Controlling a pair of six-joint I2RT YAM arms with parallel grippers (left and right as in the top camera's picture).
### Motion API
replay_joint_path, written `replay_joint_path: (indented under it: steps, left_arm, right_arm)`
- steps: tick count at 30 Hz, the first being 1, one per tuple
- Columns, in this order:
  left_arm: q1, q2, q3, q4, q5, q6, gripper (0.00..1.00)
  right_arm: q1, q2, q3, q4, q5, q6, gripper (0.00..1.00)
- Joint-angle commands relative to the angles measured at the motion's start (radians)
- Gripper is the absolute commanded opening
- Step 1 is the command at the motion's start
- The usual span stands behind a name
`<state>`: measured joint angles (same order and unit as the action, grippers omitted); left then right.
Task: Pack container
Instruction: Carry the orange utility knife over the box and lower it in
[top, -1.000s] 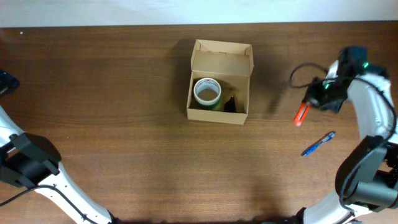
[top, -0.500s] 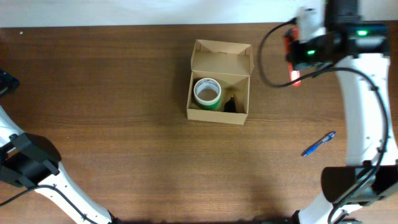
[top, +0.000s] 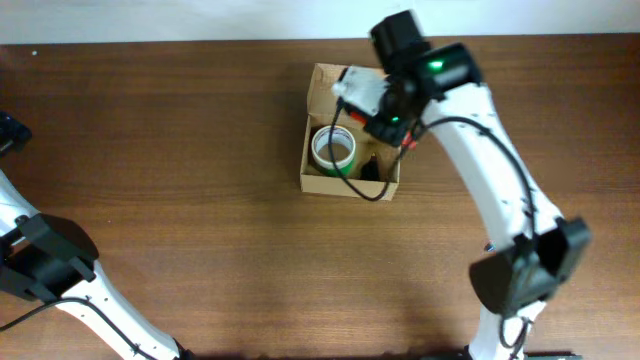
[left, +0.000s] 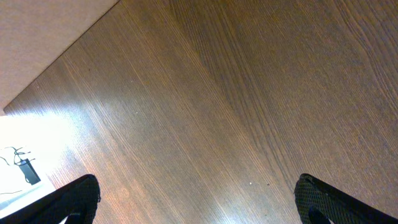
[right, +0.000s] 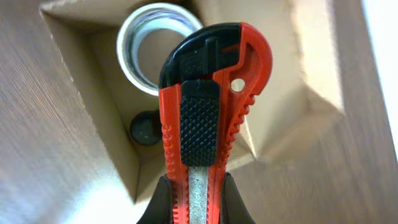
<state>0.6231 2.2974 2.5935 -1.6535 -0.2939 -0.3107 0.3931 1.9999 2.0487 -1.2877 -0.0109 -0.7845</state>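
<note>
The container, a small tan cardboard box (top: 340, 184) with its flap lid open at the back, sits at the table's centre. Inside lie a tape roll (top: 333, 150) and a small black object (top: 370, 168). My right gripper (right: 194, 202) is shut on a red and black utility knife (right: 208, 106) and holds it over the box's right part; a bit of the red knife (top: 407, 143) shows in the overhead view. The right wrist view shows the box wall (right: 305, 56), the tape roll (right: 152, 37) and the black object (right: 145, 127) below the knife. My left gripper (left: 199, 208) is open and empty over bare table.
The brown wooden table (top: 200, 250) spreads around the box. The left arm's base (top: 45, 260) stands at the front left, the right arm's base (top: 520, 270) at the front right. A pale floor strip (left: 37, 37) shows beyond the table edge.
My right arm has swung left from the table's right side, carrying the red knife up and over to the box. The left arm has not moved.
</note>
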Motion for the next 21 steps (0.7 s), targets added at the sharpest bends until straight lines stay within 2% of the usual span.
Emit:
replay_joint_path:
  steps: [1,15,21]
  left_arm:
    - [0.004,-0.024,-0.005,0.0,0.003,-0.013,1.0]
    - [0.004,-0.024,-0.005,0.0,0.003,-0.013,1.0]
    - [0.004,-0.024,-0.005,0.0,0.003,-0.013,1.0]
  right_arm:
    - [0.026,0.063,0.016,0.021,0.024,-0.121,0.05]
    - [0.074,0.193,0.016,-0.029,0.018,-0.155,0.04]
    - [0.074,0.22,0.015,-0.071,-0.053,-0.173,0.04]
